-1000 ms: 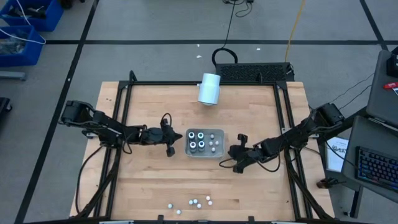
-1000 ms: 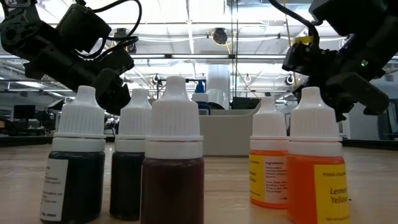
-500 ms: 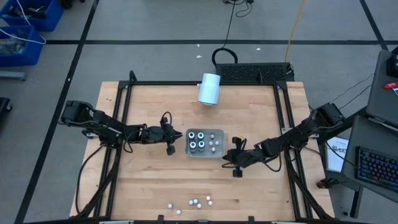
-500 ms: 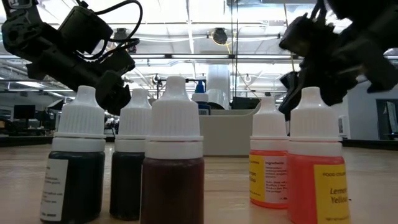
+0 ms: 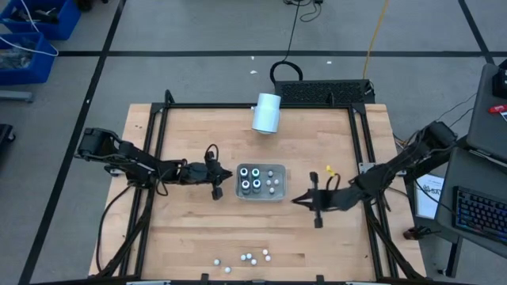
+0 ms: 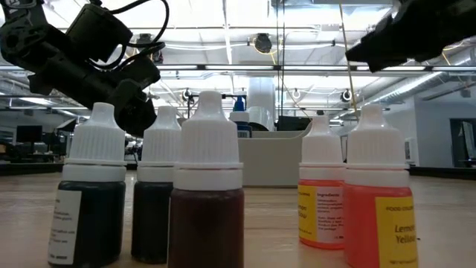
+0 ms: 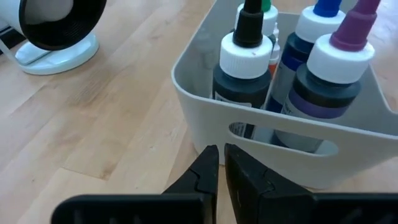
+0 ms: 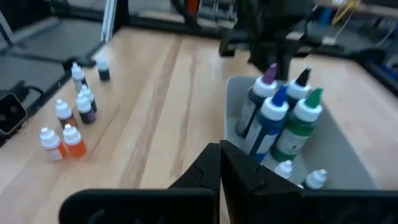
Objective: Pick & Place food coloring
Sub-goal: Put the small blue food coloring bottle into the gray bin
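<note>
With both the left claw (image 5: 215, 190) beside the tray (image 5: 261, 195) and the right claw (image 5: 317, 218) closed and empty, the right should open before descending over one loose bottle (image 5: 246, 257) at the bench (image 5: 190, 229) edge.

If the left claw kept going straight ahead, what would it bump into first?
Probably the pale grey plastic tray. The left claw, nearly shut, points at its near wall, below the black-tipped dark bottle; the gap is hard to judge.
</note>
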Controlling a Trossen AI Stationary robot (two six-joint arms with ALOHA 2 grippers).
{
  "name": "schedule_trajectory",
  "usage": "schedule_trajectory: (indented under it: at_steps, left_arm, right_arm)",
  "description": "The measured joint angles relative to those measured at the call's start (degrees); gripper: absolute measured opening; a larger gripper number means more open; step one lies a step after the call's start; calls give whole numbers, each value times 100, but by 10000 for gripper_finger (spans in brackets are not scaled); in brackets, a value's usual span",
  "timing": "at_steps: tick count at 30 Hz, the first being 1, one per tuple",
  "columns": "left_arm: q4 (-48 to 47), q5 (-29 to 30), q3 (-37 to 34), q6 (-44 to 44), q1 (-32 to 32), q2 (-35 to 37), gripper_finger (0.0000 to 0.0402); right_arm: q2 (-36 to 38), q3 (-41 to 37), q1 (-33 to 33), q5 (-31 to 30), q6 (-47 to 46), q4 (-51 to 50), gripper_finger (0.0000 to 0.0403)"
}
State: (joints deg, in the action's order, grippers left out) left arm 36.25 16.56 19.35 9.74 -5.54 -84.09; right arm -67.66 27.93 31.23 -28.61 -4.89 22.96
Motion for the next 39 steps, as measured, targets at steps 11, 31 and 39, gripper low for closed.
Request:
schedule_trajectory:
  at_steps: [11, 31, 39]
  left_arm:
    - [37, -153, -2, -566, -254, 0, 18]
    - [89, -111, 0, -486, -360, 92, 11]
    - [109, -68, 0, -158, -444, 92, 5]
  right_arm:
    - [829, -1772, -570, 1096, -30, 2154, 0]
    - [1030, -2196, -616, 1064, -24, 2485, 0]
    - [1030, -2196, -615, 1070, 148, 2485, 0]
